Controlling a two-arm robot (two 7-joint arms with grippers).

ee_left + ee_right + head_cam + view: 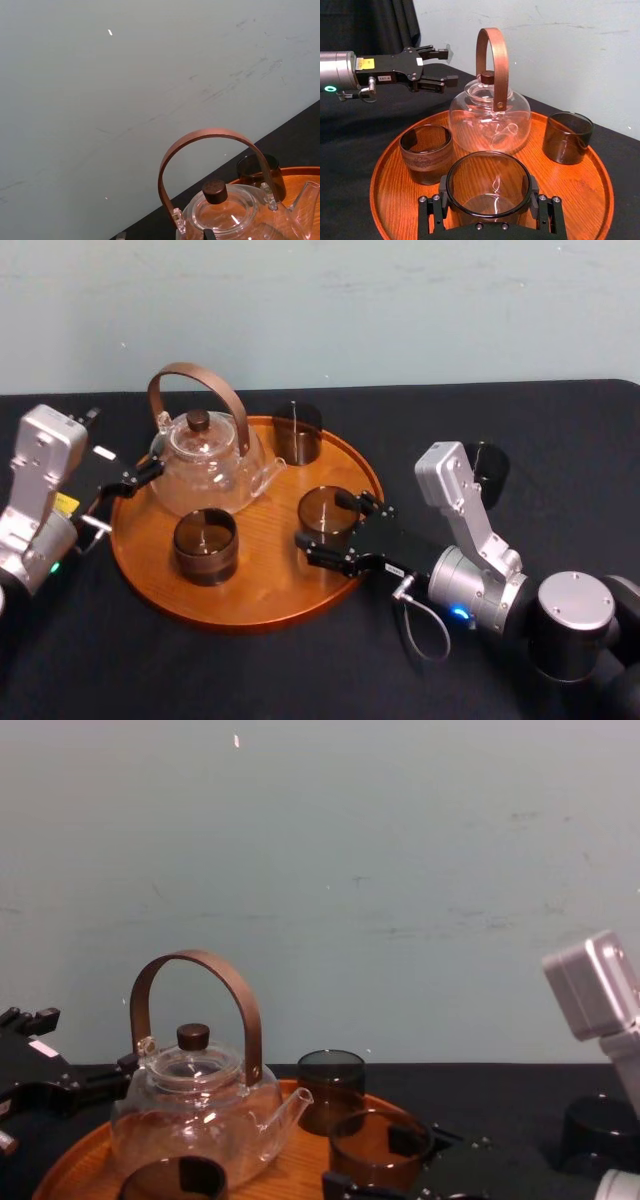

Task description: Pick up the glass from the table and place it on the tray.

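Observation:
A smoky brown glass (323, 510) sits between the fingers of my right gripper (322, 523), which is shut on it over the right part of the round wooden tray (270, 600). In the right wrist view the pads press both sides of the glass (487, 186), low over the tray's floor (570, 190). I cannot tell whether its base touches the wood. My left gripper (135, 478) is open at the tray's left rim, beside the teapot, holding nothing. The black table (560, 440) lies all around.
On the tray stand a clear glass teapot (205, 465) with a brown hoop handle, a dark glass (298, 432) at the back and another (205, 545) at the front left. A dark cup-like object (490, 468) stands on the table behind my right arm.

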